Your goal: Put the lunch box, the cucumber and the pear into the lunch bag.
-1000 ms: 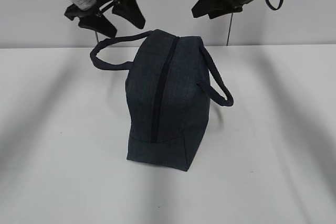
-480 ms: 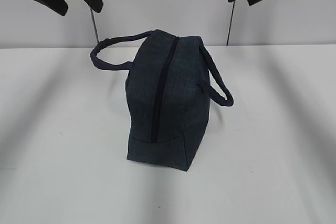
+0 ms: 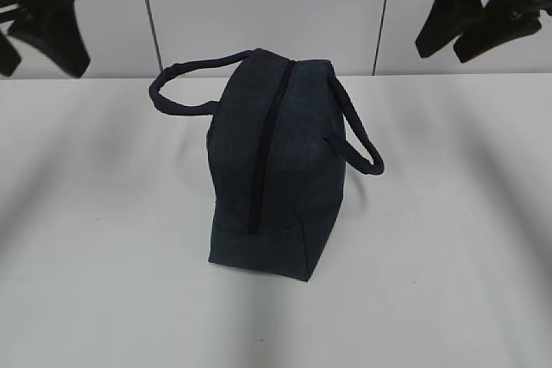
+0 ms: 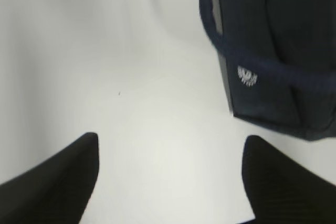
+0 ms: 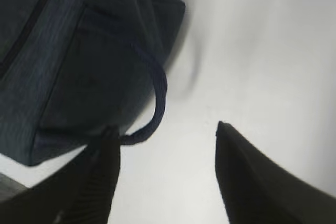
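Note:
The dark navy lunch bag [image 3: 272, 165] stands in the middle of the white table with its top zipper [image 3: 263, 152] shut and its two loop handles hanging to either side. The lunch bag also shows in the left wrist view [image 4: 278, 51], with its white logo [image 4: 247, 75], and in the right wrist view [image 5: 79, 51]. My left gripper [image 3: 39, 28] is open and empty, raised at the far left [image 4: 168, 150]. My right gripper [image 3: 474, 28] is open and empty, raised at the far right [image 5: 165, 140]. The lunch box, cucumber and pear are out of view.
The white table [image 3: 112, 256] surrounds the bag. A pale panelled wall [image 3: 259, 6] stands behind the table's back edge.
Both grippers have moved outward and apart from above the bag, the left to the far left and the right to the far right. The bag has not moved.

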